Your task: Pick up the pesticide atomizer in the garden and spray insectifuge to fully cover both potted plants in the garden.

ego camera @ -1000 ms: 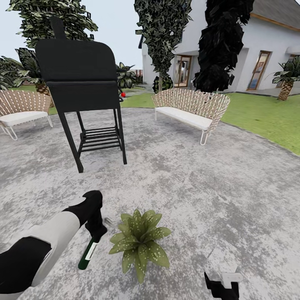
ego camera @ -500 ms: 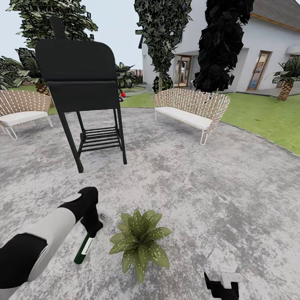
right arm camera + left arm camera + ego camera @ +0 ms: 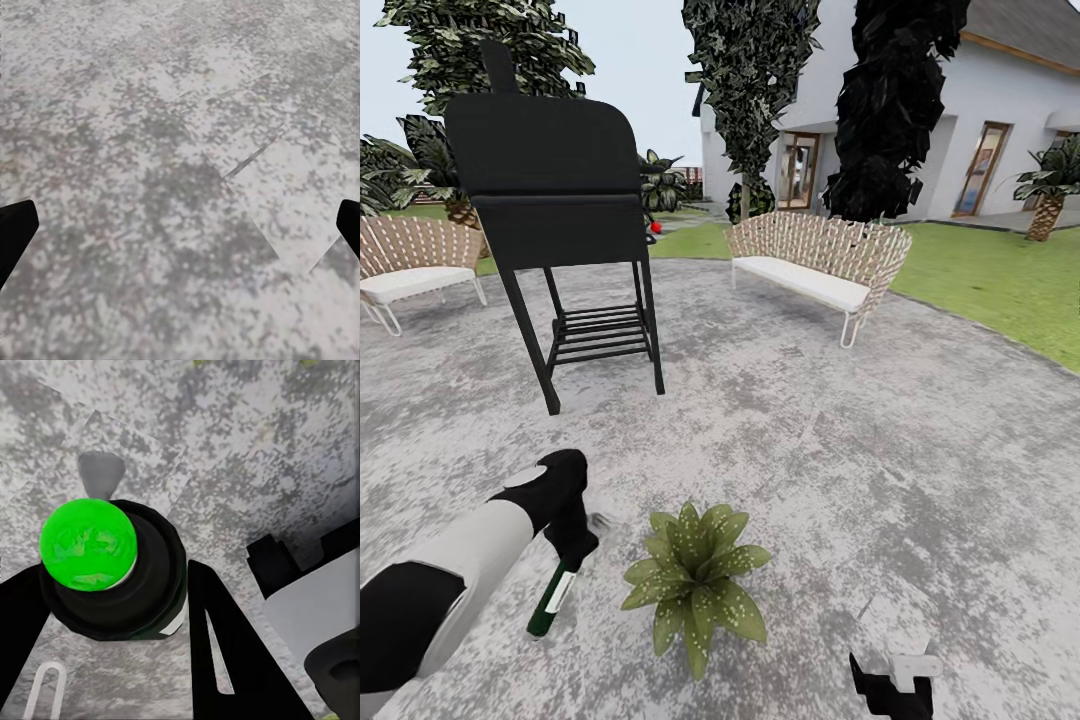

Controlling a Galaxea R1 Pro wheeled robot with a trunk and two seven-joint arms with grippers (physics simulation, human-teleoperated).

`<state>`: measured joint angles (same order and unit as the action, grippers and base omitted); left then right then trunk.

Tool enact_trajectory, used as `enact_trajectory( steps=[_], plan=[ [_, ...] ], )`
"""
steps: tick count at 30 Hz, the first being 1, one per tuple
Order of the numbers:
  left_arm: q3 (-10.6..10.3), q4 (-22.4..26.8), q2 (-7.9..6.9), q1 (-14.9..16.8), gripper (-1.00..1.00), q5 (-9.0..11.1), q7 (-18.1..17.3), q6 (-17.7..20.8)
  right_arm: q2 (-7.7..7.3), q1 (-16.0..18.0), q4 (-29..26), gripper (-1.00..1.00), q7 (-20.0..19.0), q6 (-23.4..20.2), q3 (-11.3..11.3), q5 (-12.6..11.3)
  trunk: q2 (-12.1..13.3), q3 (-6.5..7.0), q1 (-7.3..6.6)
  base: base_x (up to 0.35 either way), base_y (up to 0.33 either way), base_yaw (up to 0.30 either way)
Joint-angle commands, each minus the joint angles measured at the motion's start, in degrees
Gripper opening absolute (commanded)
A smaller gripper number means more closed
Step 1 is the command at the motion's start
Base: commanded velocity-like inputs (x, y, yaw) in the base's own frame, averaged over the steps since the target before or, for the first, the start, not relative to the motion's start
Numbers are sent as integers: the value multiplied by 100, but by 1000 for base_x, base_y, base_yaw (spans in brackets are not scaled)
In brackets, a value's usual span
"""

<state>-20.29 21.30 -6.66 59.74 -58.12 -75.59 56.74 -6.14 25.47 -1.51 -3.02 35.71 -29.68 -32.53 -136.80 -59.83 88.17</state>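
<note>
Left arm holding atomizer beside one plant on the patio.
Head view: we see the left gripper (image 3: 572, 545) clamped on the pesticide atomizer (image 3: 551, 602), hanging tilted just left of one potted plant (image 3: 695, 577); one grill (image 3: 555, 215), two benches behind. Left wrist: fingers (image 3: 225, 660) flank the bottle. Right wrist: fingertips (image 3: 15, 232) spread apart over paving.

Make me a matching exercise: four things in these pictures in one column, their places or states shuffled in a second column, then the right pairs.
1. pesticide atomizer
2. potted plant
3. black grill
4. right claw

A. stands on the patio between two wicker seats
B. open over bare paving
C. held in the left claw, hanging down
D. sits on the paving right of the bottle

Pairs: 1-C, 2-D, 3-A, 4-B
</note>
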Motion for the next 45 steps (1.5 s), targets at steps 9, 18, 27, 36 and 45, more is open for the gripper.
enact_trajectory(
  steps=[9, 18, 27, 36, 45],
  plan=[
    [2, 313, -22, 8, -100, -50, -52, 63, -9, 2, 1, 100, -32, 15, -29, -60, -2, -5, -1, -275, 160, -131],
    [301, 467, -57, 2, -100, 9, -52, 61, -10, 3, 1, 100, -32, 15, -29, -60, -2, -5, -1, -329, 20, -194],
    [2198, 1811, -521, -723, -100, 34, 16, -625, -1, 3, 1, 100, -37, 15, -29, -60, -2, -5, -1, -256, 0, -3],
    [4624, 2056, -461, -1054, -100, 53, 619, -2383, 6, 2, 1, 100, -35, 15, -29, -52, -2, -5, -1, -10, 0, 0],
    [5358, 1992, -202, -1747, -100, 646, 1161, -3284, 18, 2, 1, 100, -49, 15, -33, -31, -2, -5, -1, 0, 0, 0]
  ],
)
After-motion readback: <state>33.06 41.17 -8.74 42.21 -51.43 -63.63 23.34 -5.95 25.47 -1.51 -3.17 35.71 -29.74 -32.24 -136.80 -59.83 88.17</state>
